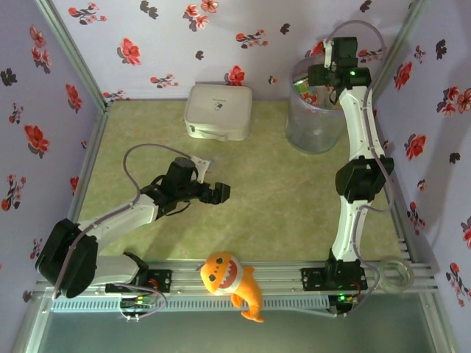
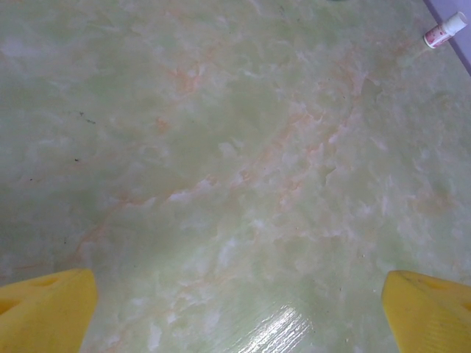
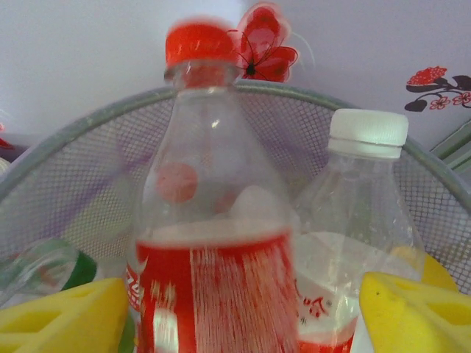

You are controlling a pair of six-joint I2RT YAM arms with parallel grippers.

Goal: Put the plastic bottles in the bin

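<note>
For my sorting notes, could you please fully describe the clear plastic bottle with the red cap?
The clear plastic bottle with the red cap is upright, slightly blurred, apparently empty, with a rounded shoulder and a red-and-white label. It is over the grey bin, between the right gripper's open yellow fingers, beside a white-capped bottle.

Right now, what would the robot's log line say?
right gripper: open over translucent grey bin | clear red-capped plastic bottle: between its jaws | left gripper: open, empty | small white-capped bottle: on green table

left arm (image 1: 125, 213): white links, black joints | right arm (image 1: 357, 118): same, grey cable | tool fingers (image 2: 44, 309): yellow
</note>
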